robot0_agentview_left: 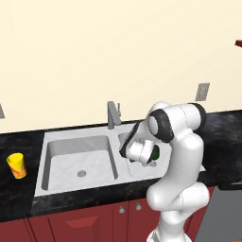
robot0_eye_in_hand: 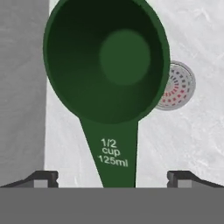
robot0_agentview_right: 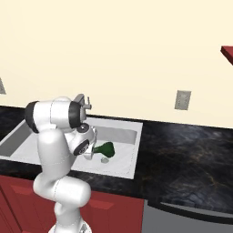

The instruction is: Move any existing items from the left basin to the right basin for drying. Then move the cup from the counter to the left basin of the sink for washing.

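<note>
Small bright yellow tumbler (robot0_agentview_left: 16, 165) on black speckled worktop (robot0_agentview_left: 19, 194) left of grey steel double sink (robot0_agentview_left: 78, 142), end effector (robot0_eye_in_hand: 113, 183) spread wide, dark green measuring scoop (robot0_eye_in_hand: 107, 65) between its fingertips, over right basin (robot0_eye_in_hand: 192, 144) drain (robot0_eye_in_hand: 177, 85).

Items counted: one green measuring scoop (robot0_eye_in_hand: 107, 61), centre of the frame. One yellow cup (robot0_agentview_left: 17, 165), far left of the frame. One double sink (robot0_agentview_left: 78, 137) comprising two basins, left (robot0_agentview_left: 80, 160) and right (robot0_agentview_right: 123, 136). One faucet (robot0_agentview_left: 112, 115). Two drains: one (robot0_agentview_left: 82, 173), another (robot0_eye_in_hand: 178, 85). Two wall outlet plates (robot0_agentview_right: 183, 99).
</note>
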Robot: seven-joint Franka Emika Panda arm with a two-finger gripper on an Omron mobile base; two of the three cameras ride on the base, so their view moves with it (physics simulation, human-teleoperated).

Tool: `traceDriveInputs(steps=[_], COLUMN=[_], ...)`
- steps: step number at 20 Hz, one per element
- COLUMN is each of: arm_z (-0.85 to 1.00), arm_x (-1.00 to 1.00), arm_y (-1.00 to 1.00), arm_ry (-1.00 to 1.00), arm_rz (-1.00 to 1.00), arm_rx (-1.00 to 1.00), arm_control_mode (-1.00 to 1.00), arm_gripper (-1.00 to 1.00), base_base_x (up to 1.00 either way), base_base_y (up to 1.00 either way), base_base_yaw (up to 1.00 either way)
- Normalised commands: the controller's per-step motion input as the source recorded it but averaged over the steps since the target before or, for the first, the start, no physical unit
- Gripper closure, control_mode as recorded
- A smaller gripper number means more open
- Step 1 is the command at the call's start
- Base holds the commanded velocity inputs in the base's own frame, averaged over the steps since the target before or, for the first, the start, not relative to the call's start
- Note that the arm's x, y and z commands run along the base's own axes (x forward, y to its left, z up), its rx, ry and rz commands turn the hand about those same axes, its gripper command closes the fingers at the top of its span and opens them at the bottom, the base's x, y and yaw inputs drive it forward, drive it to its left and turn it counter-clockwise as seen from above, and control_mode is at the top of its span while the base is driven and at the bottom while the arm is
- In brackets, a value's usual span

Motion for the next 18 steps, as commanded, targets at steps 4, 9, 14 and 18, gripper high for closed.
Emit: traceDriveInputs(steps=[4,9,14,18], arm_z=[0.4,0.46,0.5,0.52], arm_x=[-0.08,-0.04,0.0,-0.01], arm_y=[-0.11,-0.11,-0.04,0.0], arm_ry=[0.0,-0.01,-0.02,-0.04], arm_rz=[-0.05,-0.05,-0.04,-0.02], arm_rx=[0.03,0.02,0.02,0.01], arm_control_mode=[-1.0,-1.0,-1.0,-1.0], arm_gripper=[-1.0,-1.0,-1.0,-1.0], base_base_x=[0.0,0.0,0.0,0.0], base_base_y=[0.0,0.0,0.0,0.0], base_base_yaw=[0.0,0.0,0.0,0.0])
